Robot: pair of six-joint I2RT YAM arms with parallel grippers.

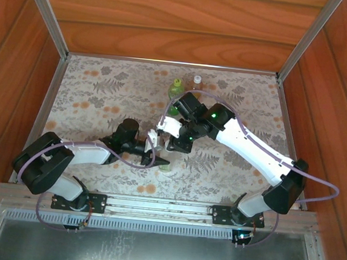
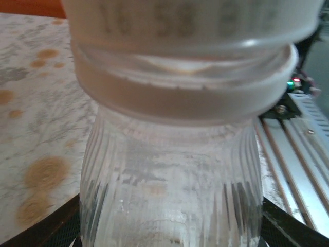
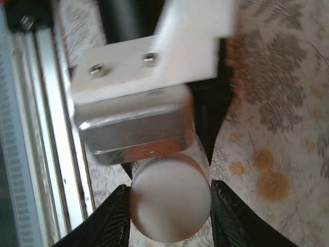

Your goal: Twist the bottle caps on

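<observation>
A clear ribbed bottle (image 2: 169,185) is held up above the table, seen from above as a pale shape (image 1: 168,165). My left gripper (image 2: 169,231) is shut on its lower body, a black finger (image 2: 64,231) on each side. A white bottle cap (image 3: 169,203) sits on this bottle's neck; its rim (image 2: 190,20) is close to the left wrist camera. My right gripper (image 3: 169,206) comes down from above and is shut on the cap, with the fingers (image 3: 110,221) touching both sides. A green bottle (image 1: 175,92) with a yellow-green cap (image 1: 177,81) stands at the back.
Beside the green bottle is another bottle with a white cap (image 1: 197,79), its body partly behind my right arm (image 1: 245,142). The aluminium rail (image 1: 167,207) runs along the near edge. Wooden walls (image 1: 171,20) enclose the floral table mat (image 1: 91,98).
</observation>
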